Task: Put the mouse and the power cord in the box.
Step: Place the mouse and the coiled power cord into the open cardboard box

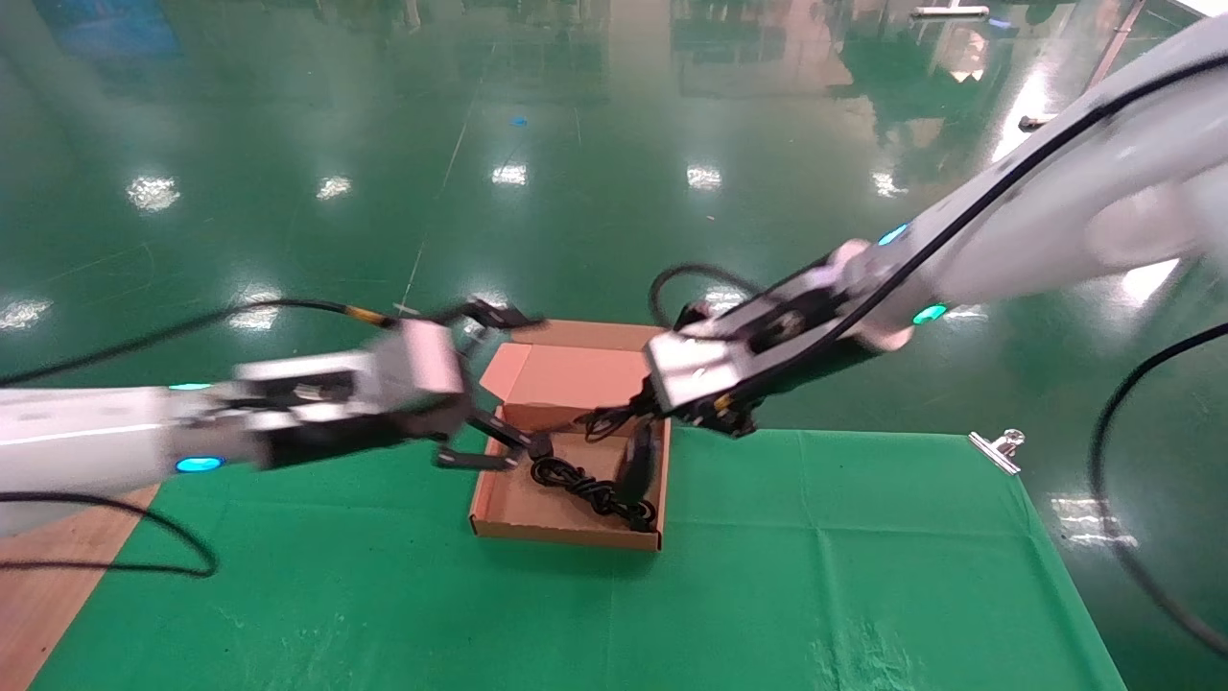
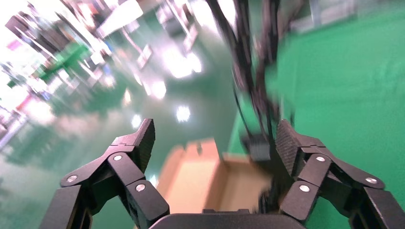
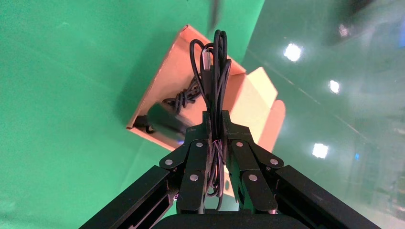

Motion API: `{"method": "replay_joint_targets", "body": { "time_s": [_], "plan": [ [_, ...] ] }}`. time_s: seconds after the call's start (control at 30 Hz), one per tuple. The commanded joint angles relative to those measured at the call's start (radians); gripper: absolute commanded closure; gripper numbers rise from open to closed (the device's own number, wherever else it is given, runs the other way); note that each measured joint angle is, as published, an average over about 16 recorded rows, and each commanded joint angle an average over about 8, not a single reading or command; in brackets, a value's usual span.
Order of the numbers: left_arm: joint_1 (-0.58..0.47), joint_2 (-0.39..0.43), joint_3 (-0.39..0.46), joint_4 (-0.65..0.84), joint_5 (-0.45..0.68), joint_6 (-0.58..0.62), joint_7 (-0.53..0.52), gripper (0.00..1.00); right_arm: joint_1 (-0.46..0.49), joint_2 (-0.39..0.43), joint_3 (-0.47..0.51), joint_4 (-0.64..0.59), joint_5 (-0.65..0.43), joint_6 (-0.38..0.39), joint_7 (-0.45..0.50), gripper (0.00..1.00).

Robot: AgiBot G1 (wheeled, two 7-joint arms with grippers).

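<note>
While our right claw (image 1: 645,415) grips the mouse (image 1: 637,461) cable, dangling it over the box (image 1: 566,528), our open left claw (image 1: 489,443) moves on the left.

Light: bright, from overhead lamps.
Glare: white spots mirrored on the glossy green floor (image 1: 576,192).
Shadow: soft, dark beside the box (image 1: 566,523).
Blur: both arms smeared; left wrist view was streaked.
Focus: right gripper (image 3: 216,125) was sharp.
</note>
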Motion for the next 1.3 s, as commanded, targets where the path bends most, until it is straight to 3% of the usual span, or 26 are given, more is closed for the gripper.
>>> {"method": "replay_joint_targets", "body": {
  "time_s": [0.03,0.13,0.4,0.43,0.63,0.7,1.3],
  "plan": [
    [0.015,-0.049,-0.047,0.005,-0.078,0.094,0.038,0.00,-0.025,-0.023,-0.007,0.003,-0.004,0.032,0.000,1.00],
    [0.014,-0.085,-0.071,0.029,-0.116,0.161,0.060,0.00,-0.071,-0.029,-0.034,0.058,0.017,0.115,0.017,1.00],
    [0.011,-0.119,-0.095,0.085,-0.148,0.257,0.138,0.00,-0.213,-0.033,-0.147,0.188,0.076,0.431,0.062,0.99],
    [0.010,-0.118,-0.096,0.093,-0.149,0.264,0.147,0.00,-0.226,-0.033,-0.165,0.198,0.082,0.459,0.069,0.93],
    [0.005,-0.115,-0.101,0.128,-0.158,0.294,0.170,0.00,-0.277,-0.034,-0.237,0.229,0.115,0.554,0.101,0.18],
    [0.003,-0.115,-0.103,0.132,-0.161,0.300,0.171,0.00,-0.284,-0.035,-0.246,0.234,0.122,0.565,0.106,0.00],
    [0.003,-0.112,-0.099,0.127,-0.154,0.290,0.170,0.00,-0.273,-0.033,-0.233,0.227,0.114,0.548,0.100,0.00]
  ]
}}
